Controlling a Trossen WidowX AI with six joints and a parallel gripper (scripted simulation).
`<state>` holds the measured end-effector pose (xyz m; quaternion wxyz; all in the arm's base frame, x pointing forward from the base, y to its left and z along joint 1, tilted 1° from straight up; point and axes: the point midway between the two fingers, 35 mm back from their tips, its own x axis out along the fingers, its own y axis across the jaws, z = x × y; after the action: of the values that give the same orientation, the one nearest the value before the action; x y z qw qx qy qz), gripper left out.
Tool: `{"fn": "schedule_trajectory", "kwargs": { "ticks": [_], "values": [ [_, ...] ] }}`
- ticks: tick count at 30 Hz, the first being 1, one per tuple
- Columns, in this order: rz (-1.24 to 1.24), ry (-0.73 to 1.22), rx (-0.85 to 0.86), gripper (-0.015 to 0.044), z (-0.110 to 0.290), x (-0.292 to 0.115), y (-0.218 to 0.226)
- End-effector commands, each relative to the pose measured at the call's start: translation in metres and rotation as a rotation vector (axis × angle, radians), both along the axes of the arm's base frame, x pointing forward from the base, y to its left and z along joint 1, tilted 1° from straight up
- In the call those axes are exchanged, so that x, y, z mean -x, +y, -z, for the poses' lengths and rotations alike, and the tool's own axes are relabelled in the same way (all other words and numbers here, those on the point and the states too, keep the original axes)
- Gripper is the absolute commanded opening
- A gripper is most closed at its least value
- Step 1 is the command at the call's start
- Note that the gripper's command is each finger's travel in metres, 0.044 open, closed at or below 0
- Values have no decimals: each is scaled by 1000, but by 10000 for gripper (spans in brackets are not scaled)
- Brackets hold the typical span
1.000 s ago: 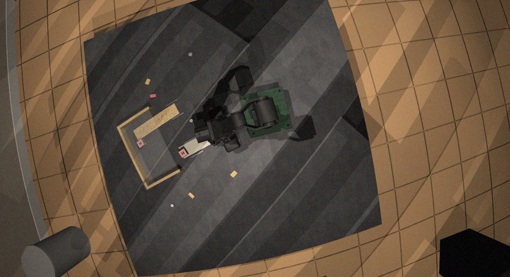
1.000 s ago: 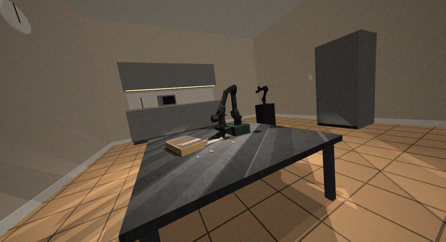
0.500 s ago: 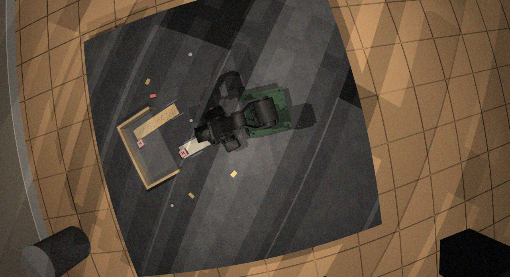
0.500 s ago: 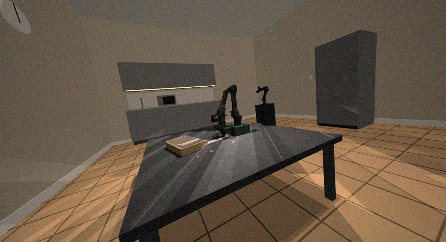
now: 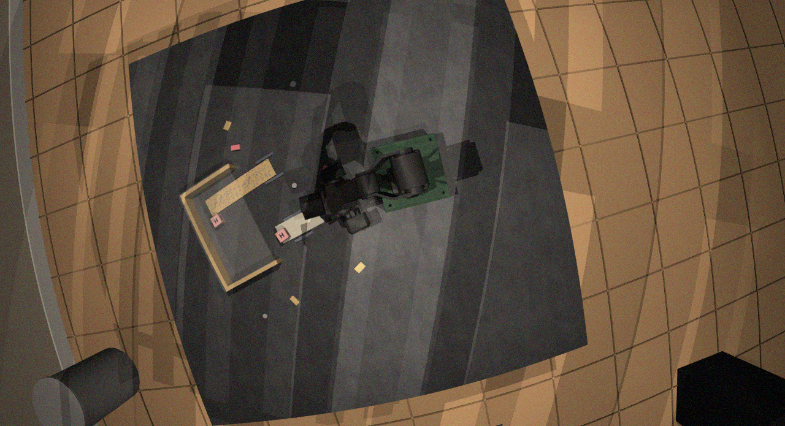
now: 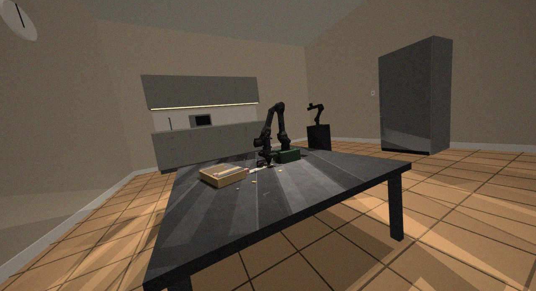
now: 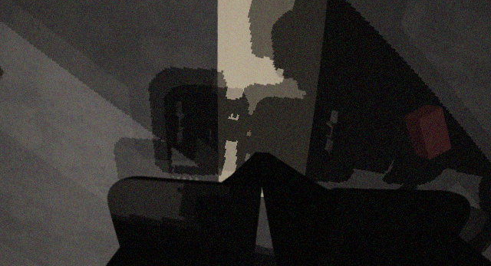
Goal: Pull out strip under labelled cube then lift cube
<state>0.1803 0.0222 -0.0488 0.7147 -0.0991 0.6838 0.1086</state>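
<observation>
A pink cube [image 5: 282, 235] [image 6: 247, 171] marked H rests on the far end of the plain cream strip [image 5: 308, 225] [image 7: 235, 36], just outside the tray's open side. A second pink H cube [image 5: 216, 220] is inside the tray, beside the end of the speckled strip [image 5: 241, 187], which reaches out over the open side. My gripper [image 6: 270, 164] [image 7: 261, 159] points down at the cream strip's near end, with its fingertips together and nothing seen between them. The tips appear to touch the strip's top; the contact itself is hidden. In the top view the arm hides the fingertips.
The wooden tray [image 5: 203, 242] [image 6: 225, 181] has low walls. Low grey rails [image 5: 303, 236] [image 5: 274, 178] flank the strips. A red block [image 7: 435, 132] lies right of the fingers in the wrist view. Small wooden blocks [image 5: 359, 267] [image 5: 294, 300] and a white disc [image 5: 294, 185] lie around.
</observation>
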Motion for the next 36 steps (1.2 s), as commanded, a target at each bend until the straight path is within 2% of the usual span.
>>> {"fn": "schedule_trajectory", "kwargs": {
  "ticks": [1, 5, 11, 14, 20, 30, 31, 36],
  "values": [
    [-2, 23, 6, 0, 3, 8, -2],
    [-2, 23, 6, 0, 3, 8, -2],
    [-2, 20, 5, 0, -41, -1, 0],
    [-2, 21, 6, 0, -43, 0, 0],
    [-127, 17, 9, 157, -43, -25, 9],
    [-130, 14, 8, 420, -49, -61, 22],
    [-130, 14, 8, 440, -49, -65, 24],
    [-130, 12, 7, 440, -52, -83, 30]
  ]
}}
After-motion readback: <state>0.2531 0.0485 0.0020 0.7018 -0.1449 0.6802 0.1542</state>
